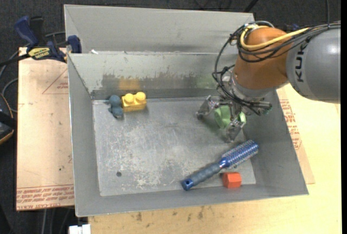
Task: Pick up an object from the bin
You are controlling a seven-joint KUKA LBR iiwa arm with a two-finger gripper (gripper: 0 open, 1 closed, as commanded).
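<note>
Gripper (219, 120) at right-mid of bin (157, 146), fingers clasping green lump (223, 114); blue brush (222, 165) + red cube (232, 179) nr; yellow brick (134, 101) far left.

One camera looks down on the bin (157, 140) from above, a little from the near side, facing the far wall (157, 73). The whole bin fits in; the arm (320, 62) enters from the right.

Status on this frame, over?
Gripper low over green lump, bin's right side. Grip unconfirmed. Blue hairbrush, red cube nearby, not blocking.
</note>
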